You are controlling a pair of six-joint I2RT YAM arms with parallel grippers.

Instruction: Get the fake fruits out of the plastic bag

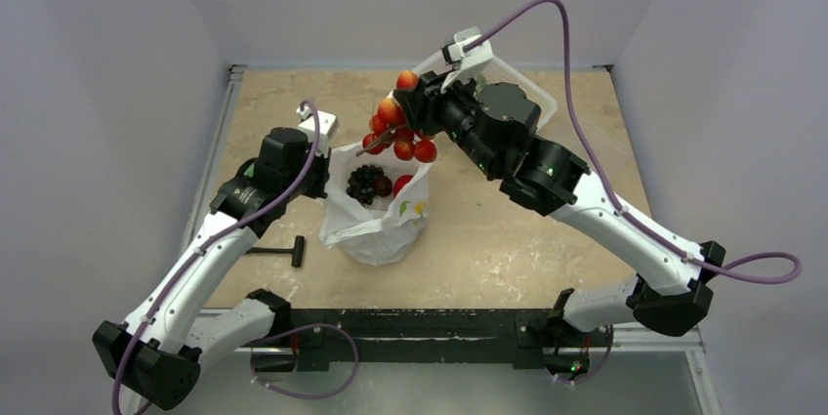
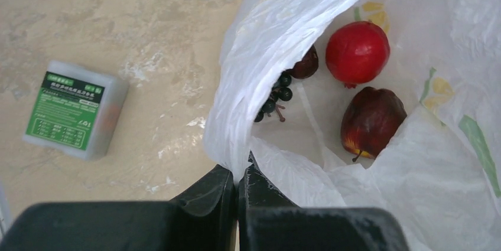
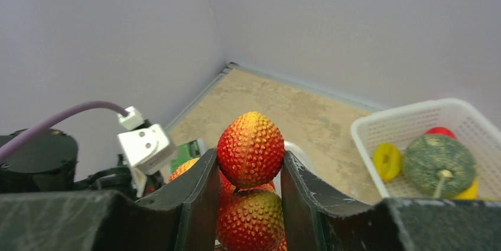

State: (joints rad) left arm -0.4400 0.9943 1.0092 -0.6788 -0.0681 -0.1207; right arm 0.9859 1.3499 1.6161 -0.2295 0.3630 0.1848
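The plastic bag point(image 1: 376, 220) stands open in the table's middle; it also shows in the left wrist view point(image 2: 283, 32). My left gripper point(image 2: 237, 174) is shut on the bag's left rim point(image 1: 327, 176). Inside lie a round red fruit point(image 2: 357, 52), a dark red fruit point(image 2: 372, 121), another dark red fruit point(image 2: 306, 65) half hidden, and a dark grape bunch point(image 2: 275, 97). My right gripper point(image 3: 250, 162) is shut on the red-and-yellow berry bunch point(image 3: 251, 147), holding it in the air above the bag's far rim point(image 1: 398, 127).
A green-labelled clear box point(image 2: 74, 109) lies left of the bag. A white lattice basket point(image 3: 413, 133) at the back right holds a green squash point(image 3: 440, 165) and flat yellow pieces. A black T-shaped tool point(image 1: 278, 253) lies near the left arm.
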